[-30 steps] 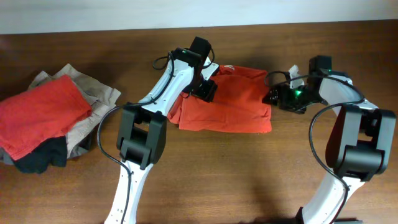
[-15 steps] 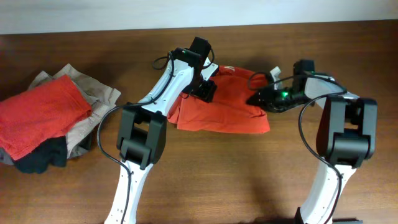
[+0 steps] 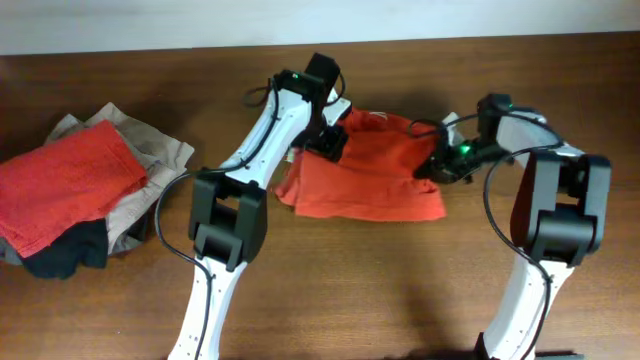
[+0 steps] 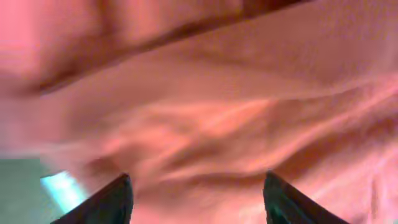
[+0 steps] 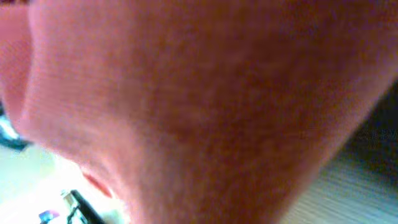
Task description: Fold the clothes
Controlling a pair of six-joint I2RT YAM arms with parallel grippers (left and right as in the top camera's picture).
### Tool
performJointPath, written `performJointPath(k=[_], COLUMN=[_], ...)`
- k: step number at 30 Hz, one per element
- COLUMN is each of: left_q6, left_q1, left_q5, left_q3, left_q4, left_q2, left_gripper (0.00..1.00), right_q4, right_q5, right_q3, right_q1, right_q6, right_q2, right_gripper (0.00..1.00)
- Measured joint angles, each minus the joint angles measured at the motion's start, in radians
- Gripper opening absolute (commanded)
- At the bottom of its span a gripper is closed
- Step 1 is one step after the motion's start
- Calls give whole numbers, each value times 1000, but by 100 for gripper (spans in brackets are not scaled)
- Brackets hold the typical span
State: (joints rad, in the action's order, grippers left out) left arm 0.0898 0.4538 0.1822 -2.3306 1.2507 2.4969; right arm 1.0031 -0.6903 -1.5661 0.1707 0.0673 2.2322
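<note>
An orange-red garment [image 3: 370,175] lies crumpled at the middle back of the wooden table [image 3: 330,280]. My left gripper [image 3: 331,143] hovers over its upper left part. In the left wrist view its two dark fingertips [image 4: 121,196] stand wide apart, open, with orange cloth [image 4: 205,106] filling the space beyond them. My right gripper [image 3: 438,167] is at the garment's right edge, shut on the cloth. The right wrist view is filled by red fabric [image 5: 205,106] pressed close, which hides the fingers.
A pile of clothes sits at the table's left: a red piece [image 3: 65,185] on top, beige cloth [image 3: 155,150] behind it and a dark piece [image 3: 65,255] at the front. The back edge of the table [image 3: 150,50] runs behind both arms.
The right gripper moved in from the right to the garment's edge and shut on it. The garment's right side has shifted and bunched. The left gripper stayed open, nudging slightly back.
</note>
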Motion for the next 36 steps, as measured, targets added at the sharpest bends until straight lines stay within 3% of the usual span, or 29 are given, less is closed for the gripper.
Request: performJointPath(k=[9, 15, 26, 30, 33, 36], left_q6=[0, 0, 0, 0, 0, 0], left_q1=[-35, -89, -121, -119, -119, -119], left_q5=[-3, -3, -6, -6, -6, -6], left_q3=[-489, -729, -796, -796, -796, -796], left_q4=[212, 345, 377, 377, 383, 395], left_q2=[0, 0, -45, -55, -59, -59], left_gripper=[67, 67, 67, 67, 67, 67], right_q4=[309, 464, 447, 398, 368, 348], right_q5=[401, 509, 670, 694, 702, 706], right_q3=[-332, -541, -599, -592, -590, -585], right_q1=[20, -19, -400, -504, -543, -557], right_q6=[-72, -113, -269, -341, -378, -387], right_q2=[-41, -49, -60, -17, 49, 107], right_gripper=[4, 4, 4, 25, 58, 62])
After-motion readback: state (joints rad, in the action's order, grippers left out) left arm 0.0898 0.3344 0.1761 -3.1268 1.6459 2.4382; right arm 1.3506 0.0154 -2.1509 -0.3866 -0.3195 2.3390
